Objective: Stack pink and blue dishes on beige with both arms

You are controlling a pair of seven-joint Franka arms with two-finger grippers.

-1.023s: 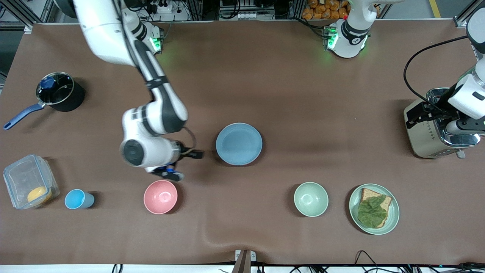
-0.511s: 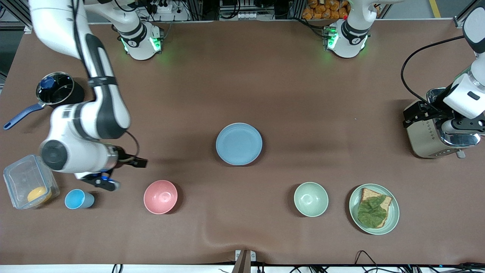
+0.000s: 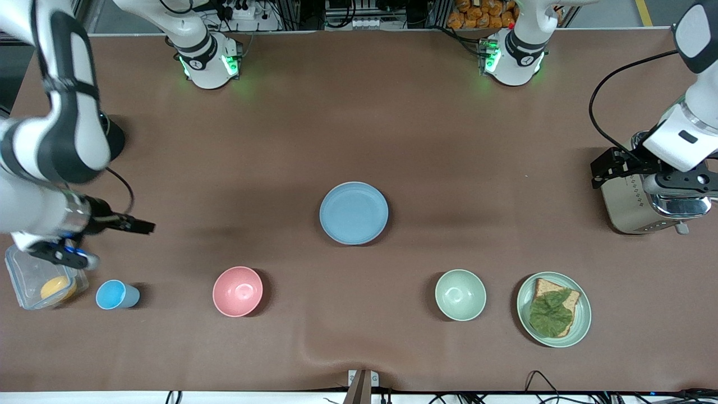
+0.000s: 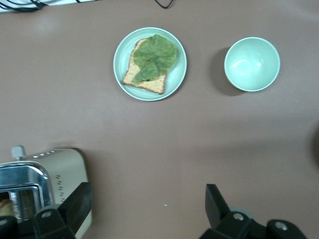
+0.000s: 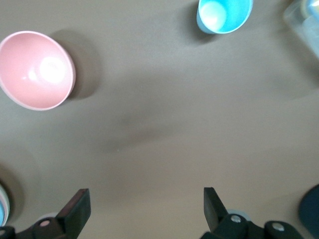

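At the table's middle lies a flat, matte light blue plate (image 3: pixel 353 213); both grippers, left gripper (image 4: pixel 144 211) and right gripper (image 5: pixel 144 209), gape empty.

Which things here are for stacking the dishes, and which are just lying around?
For the job: blue plate; pink bowl; left gripper, open by the toaster; right gripper, open by the clear box.
Lying about: blue cup, green bowl, sandwich plate, toaster, clear box.

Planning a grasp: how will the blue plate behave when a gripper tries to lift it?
The blue plate looks stiff and probably light. Lying flat with a low rim, it likely offers little to pinch and may slide on the brown table. Tipping seems unlikely.
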